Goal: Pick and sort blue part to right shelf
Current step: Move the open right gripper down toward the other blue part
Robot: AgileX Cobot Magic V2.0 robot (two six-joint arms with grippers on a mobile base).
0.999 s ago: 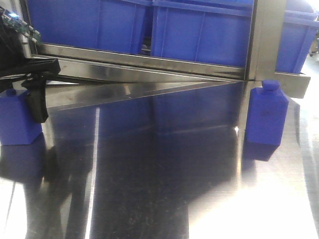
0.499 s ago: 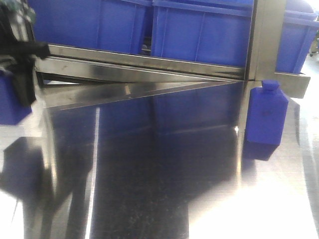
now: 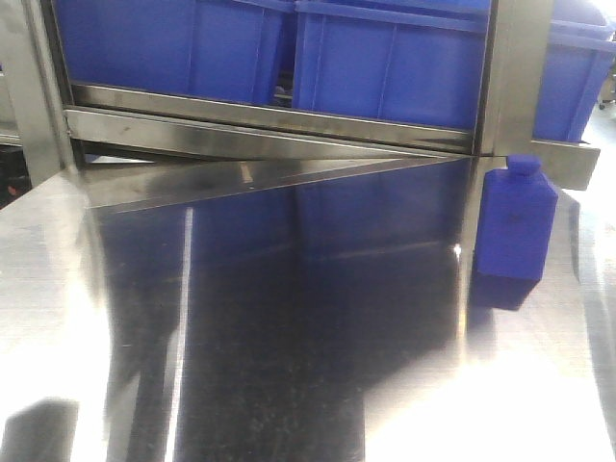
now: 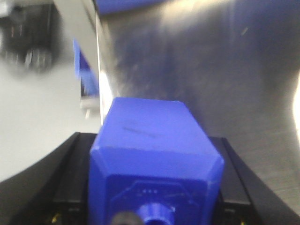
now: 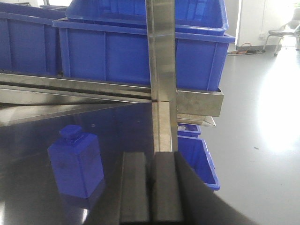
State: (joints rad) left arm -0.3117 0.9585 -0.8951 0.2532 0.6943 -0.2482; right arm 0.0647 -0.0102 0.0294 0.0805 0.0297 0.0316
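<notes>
In the left wrist view, my left gripper [image 4: 153,161] is shut on a blue part [image 4: 150,129]. Its black fingers [image 4: 70,180] press both sides, the knob faces the camera, and the part hangs above the steel table. A second blue part [image 3: 517,229] stands upright on the table beside the shelf post [image 3: 507,77], also seen in the right wrist view [image 5: 76,161]. My right gripper [image 5: 151,187] is shut with nothing in it, to the right of that part and apart from it. The right shelf [image 3: 269,120] carries blue tubs [image 3: 385,58]. Neither gripper shows in the front view.
The shiny steel table [image 3: 289,318] runs under the shelf's sloped rail. Its left edge [image 4: 98,89] drops to grey floor. A small blue bin [image 5: 199,161] sits on the floor past the table's right side, beyond the post [image 5: 161,70].
The left gripper lifted its blue part off the table's left side and carried it up and left, out of the front view. The part at the right has not moved.
</notes>
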